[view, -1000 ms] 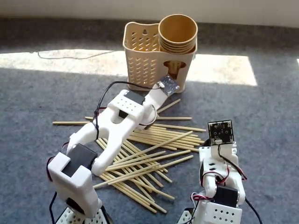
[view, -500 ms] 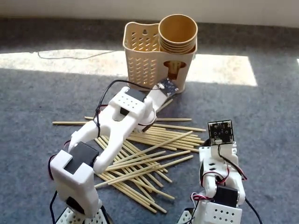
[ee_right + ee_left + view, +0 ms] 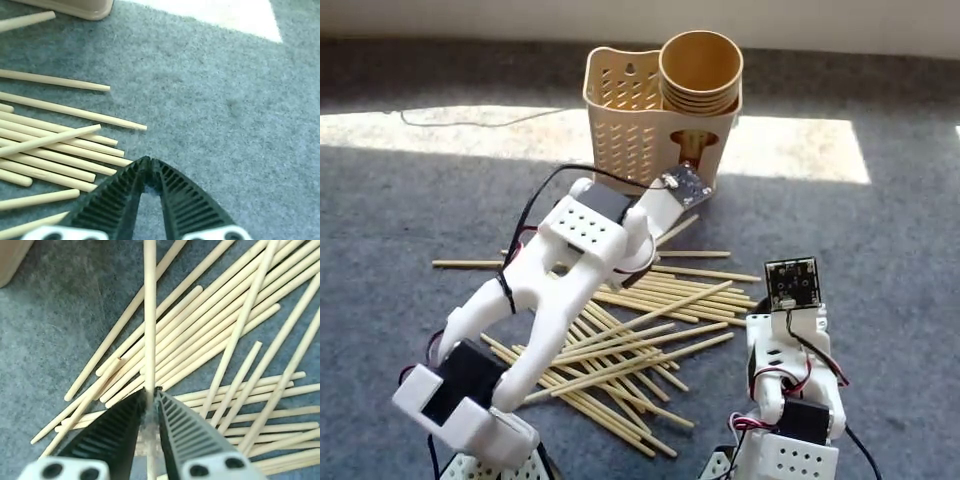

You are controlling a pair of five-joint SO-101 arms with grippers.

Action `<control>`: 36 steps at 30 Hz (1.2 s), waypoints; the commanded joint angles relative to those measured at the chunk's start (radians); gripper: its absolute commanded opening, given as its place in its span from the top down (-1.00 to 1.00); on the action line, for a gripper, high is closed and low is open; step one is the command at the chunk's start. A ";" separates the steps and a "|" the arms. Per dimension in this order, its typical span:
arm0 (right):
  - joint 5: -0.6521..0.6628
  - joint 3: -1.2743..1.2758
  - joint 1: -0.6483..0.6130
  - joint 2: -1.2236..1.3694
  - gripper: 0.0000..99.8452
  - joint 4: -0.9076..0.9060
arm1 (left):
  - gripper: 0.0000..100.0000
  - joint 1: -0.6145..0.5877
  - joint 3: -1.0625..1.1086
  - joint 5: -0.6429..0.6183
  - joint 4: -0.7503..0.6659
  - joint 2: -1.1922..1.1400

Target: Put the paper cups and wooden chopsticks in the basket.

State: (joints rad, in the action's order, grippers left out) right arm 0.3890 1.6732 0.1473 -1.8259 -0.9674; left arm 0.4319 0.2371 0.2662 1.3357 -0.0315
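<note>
The left jaws are clamped on 1 pale wooden chopstick [image 3: 149, 315], just in front of the beige perforated plastic basket [image 3: 620, 120], which holds a stack of tan paper cups [image 3: 700, 70]. The right jaws are pressed together, empty, beside the scattered loose wooden chopsticks [image 3: 670, 295] on the grey carpeted tabletop [image 3: 900, 260].

We look down from high behind both arms over the basket [image 3: 620, 125] and chopsticks [image 3: 655, 300]. Our wrist cameras peer close past the left gripper [image 3: 150, 396] and right gripper [image 3: 148, 162] at those same chopsticks.
</note>
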 commanded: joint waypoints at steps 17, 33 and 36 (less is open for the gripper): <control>-0.009 0.107 -0.005 -0.007 0.99 0.022 | 0.99 0.010 -0.044 0.005 0.025 0.529; -0.009 0.107 -0.005 -0.007 0.99 0.022 | 0.99 -0.022 -0.033 -0.173 -0.414 0.716; -0.009 0.107 -0.005 -0.007 0.99 0.022 | 0.99 -0.068 -0.027 -0.227 -0.534 0.714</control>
State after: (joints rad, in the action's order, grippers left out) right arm 0.3890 1.6732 0.1473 -1.8259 -0.9674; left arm 0.4212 0.2371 0.1066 0.9567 0.6559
